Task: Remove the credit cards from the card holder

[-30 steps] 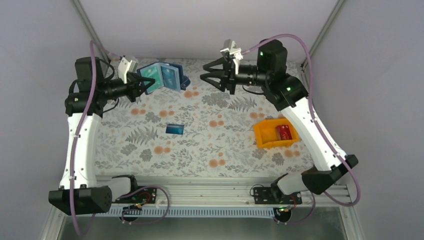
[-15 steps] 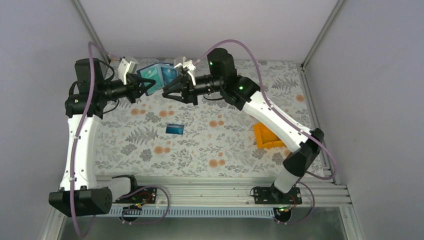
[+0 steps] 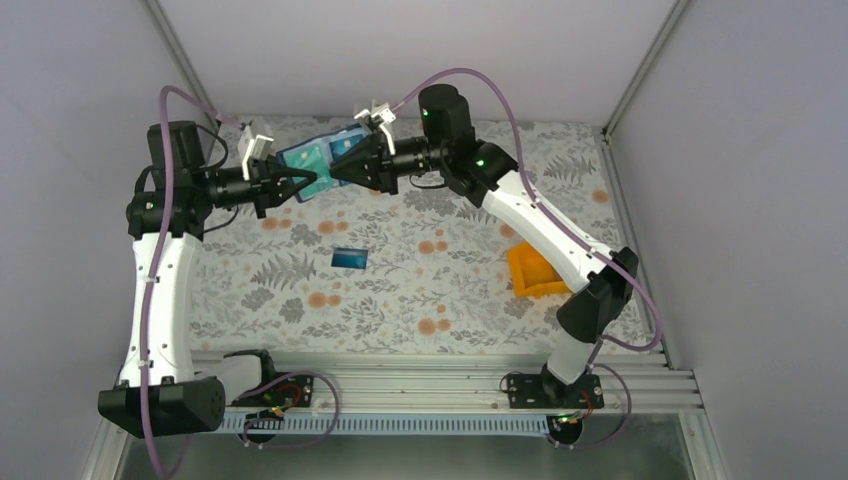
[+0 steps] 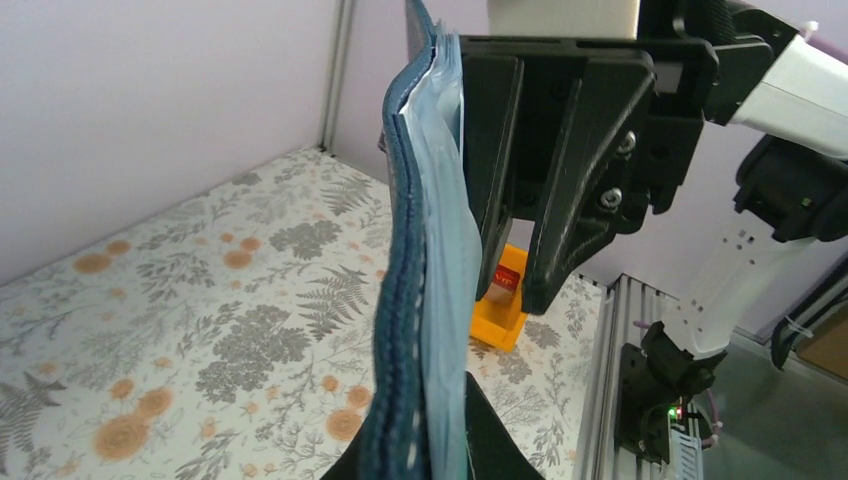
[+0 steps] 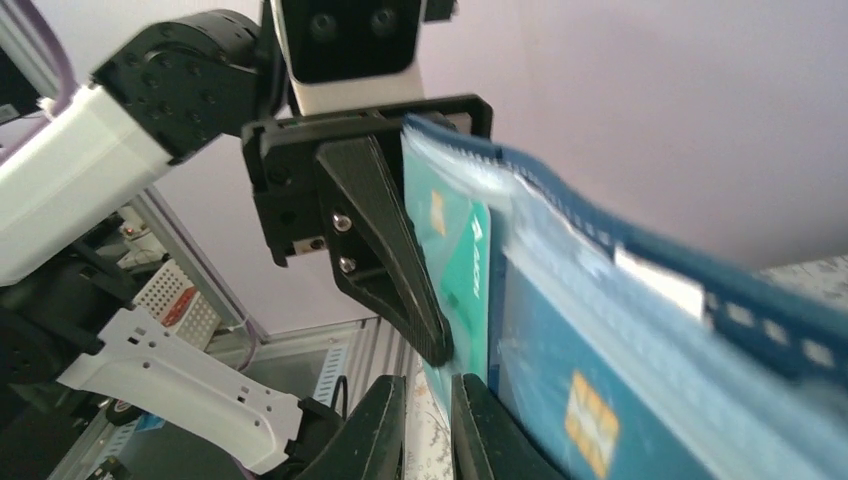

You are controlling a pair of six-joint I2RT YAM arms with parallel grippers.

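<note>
Floral table cover (image 3: 450, 290), one blue card (image 3: 350, 258) on it — pale lilac walls (image 3: 400, 50)

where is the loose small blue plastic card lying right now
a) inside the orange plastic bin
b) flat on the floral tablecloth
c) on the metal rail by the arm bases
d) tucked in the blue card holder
b: the small blue plastic card lies flat on the floral tablecloth near the middle of the table, well away from the orange plastic bin.
</note>
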